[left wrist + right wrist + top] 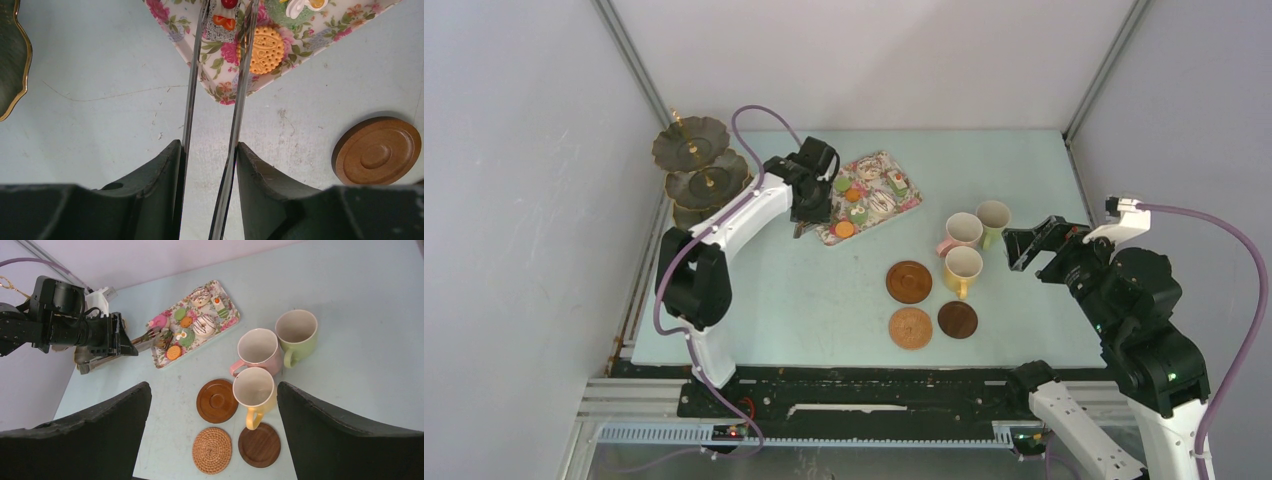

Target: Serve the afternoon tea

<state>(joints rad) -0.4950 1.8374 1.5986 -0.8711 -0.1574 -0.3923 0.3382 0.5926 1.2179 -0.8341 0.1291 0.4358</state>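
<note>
Metal tongs (pixel 234 125) in left fingers' (pixel 157 182) pinch, tips astride grey cake (pixel 220 25); right fingers (pixel 90 440) wide apart.

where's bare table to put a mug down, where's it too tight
Bare table: left of the coasters, nearside of the tray; also behind the mugs to the far edge. Crowded: mugs bunched together, coasters right in front, right gripper beside them.

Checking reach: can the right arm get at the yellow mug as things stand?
Probably yes: the right gripper is open and the yellow mug stands ahead, nothing between; the pink mug crowds its far side.
</note>
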